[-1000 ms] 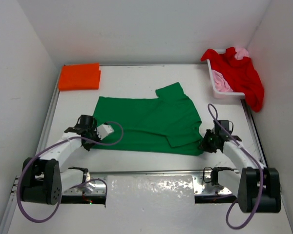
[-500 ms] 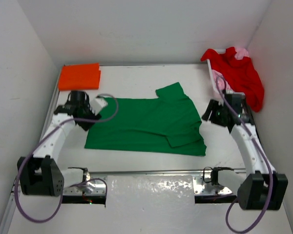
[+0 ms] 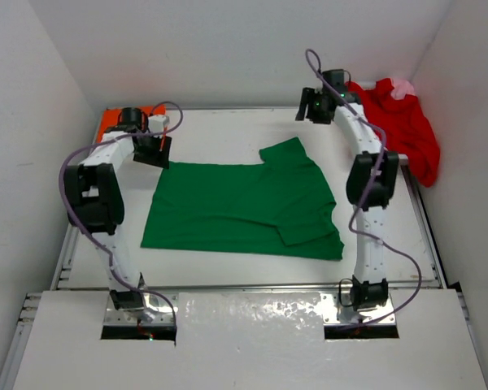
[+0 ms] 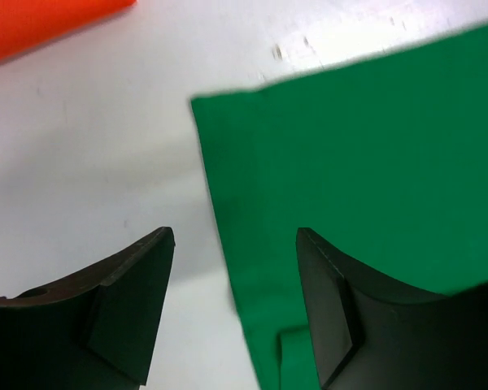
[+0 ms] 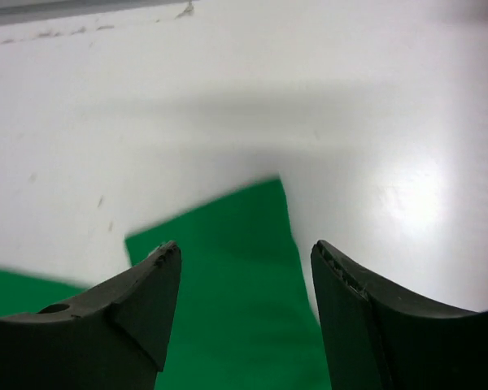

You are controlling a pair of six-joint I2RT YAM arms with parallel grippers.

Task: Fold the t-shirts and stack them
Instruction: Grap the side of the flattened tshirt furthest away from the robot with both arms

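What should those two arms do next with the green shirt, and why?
Probably lower and close both. The left end effector stands open over the far left corner of the green shirt, and the right end effector is open over its sleeve. Neither grips cloth yet.

- Overhead view: bright, even white light, sharp, with only faint soft shadows.
- Left wrist view: the edge of the green t-shirt is smeared by blur.
- Right wrist view: pale glare shines on the white table.
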